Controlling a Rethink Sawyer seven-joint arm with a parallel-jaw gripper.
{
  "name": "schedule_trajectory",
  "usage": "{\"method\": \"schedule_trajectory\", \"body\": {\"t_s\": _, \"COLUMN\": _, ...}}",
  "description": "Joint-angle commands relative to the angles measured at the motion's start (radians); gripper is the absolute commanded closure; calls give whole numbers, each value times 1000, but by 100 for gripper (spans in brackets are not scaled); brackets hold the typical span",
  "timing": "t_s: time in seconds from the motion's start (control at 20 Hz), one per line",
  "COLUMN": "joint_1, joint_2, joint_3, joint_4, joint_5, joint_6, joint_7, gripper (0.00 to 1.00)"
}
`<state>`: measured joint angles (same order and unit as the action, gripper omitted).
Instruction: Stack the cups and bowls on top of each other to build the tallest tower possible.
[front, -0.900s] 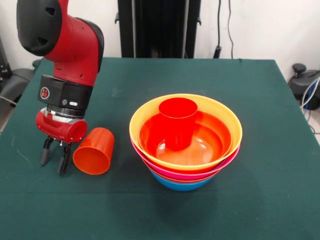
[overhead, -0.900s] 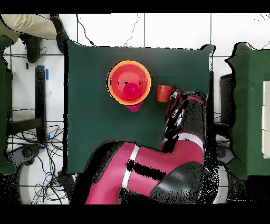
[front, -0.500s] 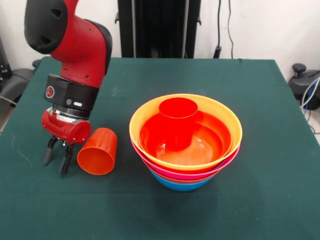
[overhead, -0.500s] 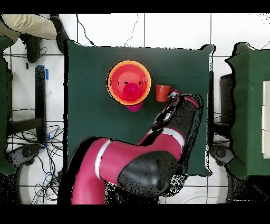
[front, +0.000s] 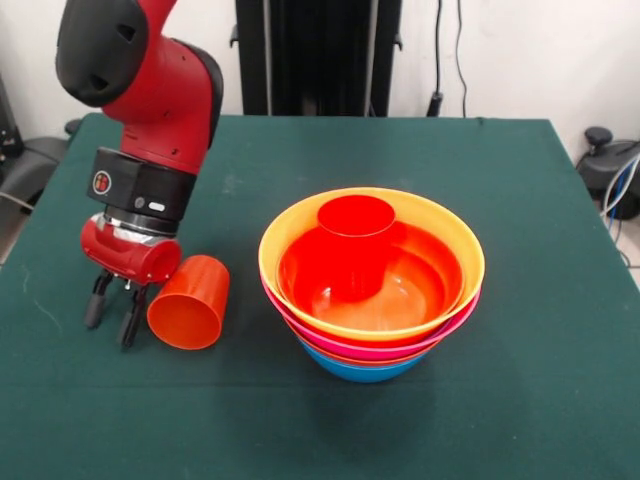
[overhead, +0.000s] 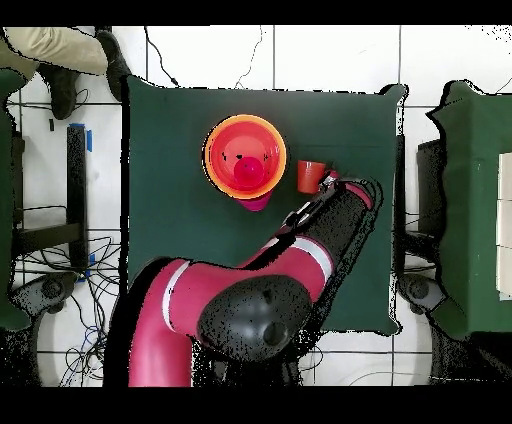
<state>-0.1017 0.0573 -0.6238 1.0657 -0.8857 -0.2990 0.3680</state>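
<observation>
In the overhead view the arm (overhead: 300, 260) is hiding the gripper; the front view is showing the gripper (front: 112, 312) with fingers parted, empty, just beside the orange cup (front: 189, 303) lying on its side. The red cup (front: 354, 246) is standing inside the tower (front: 371, 280).

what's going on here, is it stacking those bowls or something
A red and black robot arm is working at a green table. A tower of nested large bowls stands there, yellow-orange on top and blue lowest, with a red cup upright inside it. An orange cup lies on its side on the table, apart from the tower. The gripper is low beside that cup, fingers slightly apart and holding nothing. The orange cup is not yet on the tower.
</observation>
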Motion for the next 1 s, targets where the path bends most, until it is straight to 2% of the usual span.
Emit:
{"method": "schedule_trajectory", "body": {"t_s": 0.05, "joint_1": 47, "joint_2": 253, "joint_3": -122, "joint_4": 65, "joint_5": 553, "joint_6": -378, "joint_7": -302, "gripper": 0}}
{"method": "schedule_trajectory", "body": {"t_s": 0.35, "joint_1": 110, "joint_2": 373, "joint_3": -303, "joint_4": 141, "joint_5": 933, "joint_6": -589, "joint_7": -361, "gripper": 0}}
{"method": "schedule_trajectory", "body": {"t_s": 0.5, "joint_1": 159, "joint_2": 457, "joint_3": -401, "joint_4": 196, "joint_5": 1176, "joint_6": -656, "joint_7": -383, "gripper": 0}}
{"method": "schedule_trajectory", "body": {"t_s": 0.55, "joint_1": 169, "joint_2": 478, "joint_3": -426, "joint_4": 208, "joint_5": 1227, "joint_6": -662, "joint_7": -376, "gripper": 0}}
{"method": "schedule_trajectory", "body": {"t_s": 0.8, "joint_1": 201, "joint_2": 568, "joint_3": -523, "joint_4": 227, "joint_5": 1394, "joint_6": -675, "joint_7": -369, "gripper": 0}}
{"method": "schedule_trajectory", "body": {"t_s": 0.85, "joint_1": 198, "joint_2": 584, "joint_3": -547, "joint_4": 218, "joint_5": 1397, "joint_6": -670, "joint_7": -356, "gripper": 0}}
{"method": "schedule_trajectory", "body": {"t_s": 1.0, "joint_1": 189, "joint_2": 622, "joint_3": -606, "joint_4": 187, "joint_5": 1324, "joint_6": -636, "joint_7": -303, "gripper": 0}}
